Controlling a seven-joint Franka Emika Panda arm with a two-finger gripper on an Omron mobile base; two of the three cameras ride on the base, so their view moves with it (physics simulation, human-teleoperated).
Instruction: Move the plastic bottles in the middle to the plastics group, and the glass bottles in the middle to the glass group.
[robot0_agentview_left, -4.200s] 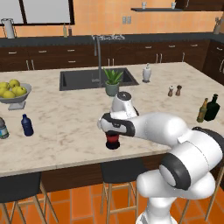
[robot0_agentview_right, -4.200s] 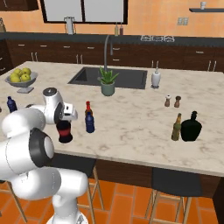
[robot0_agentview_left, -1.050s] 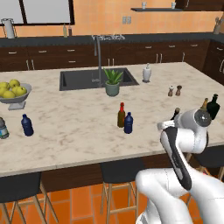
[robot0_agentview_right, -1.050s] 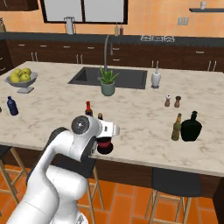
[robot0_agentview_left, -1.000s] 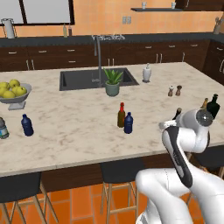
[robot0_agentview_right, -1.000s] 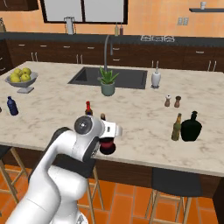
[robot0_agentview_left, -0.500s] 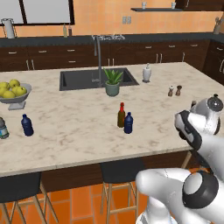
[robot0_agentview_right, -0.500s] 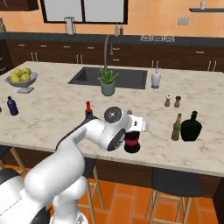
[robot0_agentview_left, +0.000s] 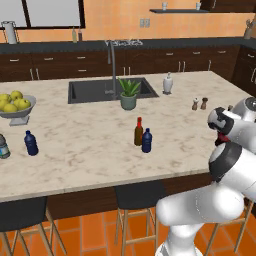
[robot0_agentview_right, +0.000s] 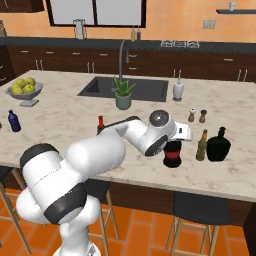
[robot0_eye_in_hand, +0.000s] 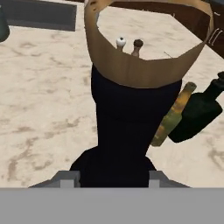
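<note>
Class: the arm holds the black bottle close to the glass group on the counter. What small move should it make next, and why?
Probably lower it the last bit and let go. The gripper is shut on the black bottle, which is near the counter, just beside the amber bottle and green-black bottle.

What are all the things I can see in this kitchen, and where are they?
black bottle with red label: one, black and red, held over the counter's right part, beside the amber bottle
amber bottle: one, amber, right end
green-black bottle: one, dark, right of the amber one
brown bottle: one, brown with red cap, middle
blue bottle: one, dark blue, beside the brown one
second blue bottle: one, dark blue, left end
shakers: two, pale and dark tops, behind the glass bottles
plant: one, green, by the sink
fruit bowl: one, yellow-green fruit, left end
gripper: one, shut on the black bottle
</note>
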